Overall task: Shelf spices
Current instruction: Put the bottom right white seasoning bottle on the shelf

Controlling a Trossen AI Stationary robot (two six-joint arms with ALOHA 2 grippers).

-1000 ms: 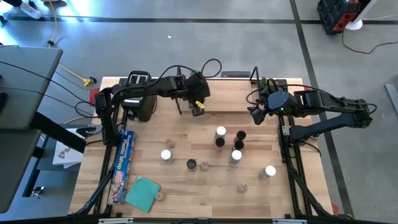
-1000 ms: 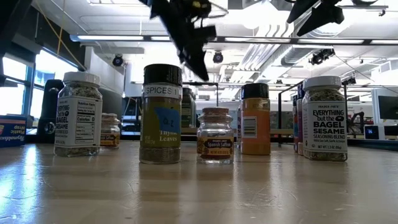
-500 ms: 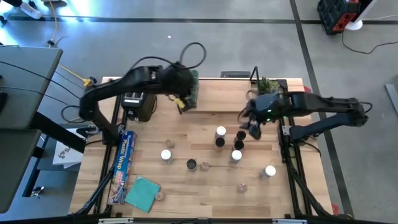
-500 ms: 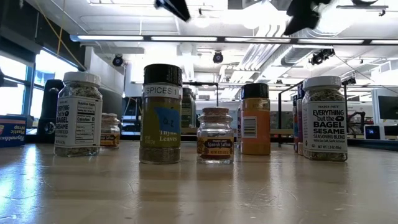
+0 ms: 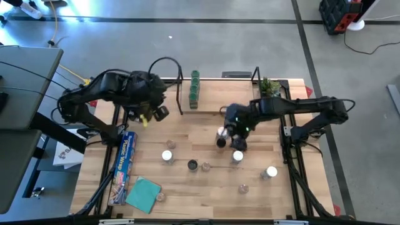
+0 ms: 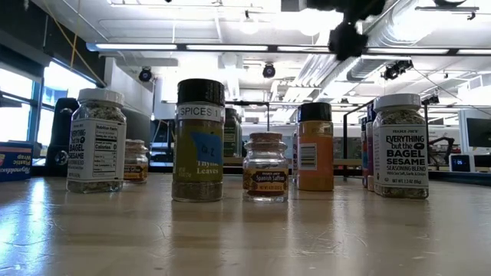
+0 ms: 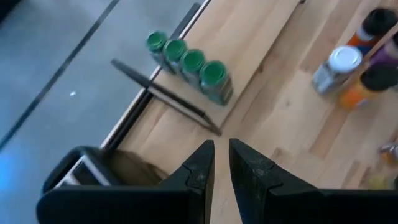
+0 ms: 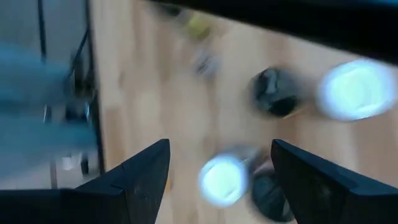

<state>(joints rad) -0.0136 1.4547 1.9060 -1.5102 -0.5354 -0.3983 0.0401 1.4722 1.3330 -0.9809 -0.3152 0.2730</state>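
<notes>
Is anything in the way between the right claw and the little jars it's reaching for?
Nothing visible is. The right claw hangs open right over the cluster of jars, above the white-topped jar and the black-topped jar. In the right wrist view only bare table shows between its fingers and those lids.

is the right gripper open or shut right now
Open: in its wrist view the right gripper shows two fingers spread wide, holding nothing, above the loose spice jars.

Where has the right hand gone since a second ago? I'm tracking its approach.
Yes, it moved: from beside the small green potted plant, the right hand swung out over the table's jar cluster, fingers open.
</notes>
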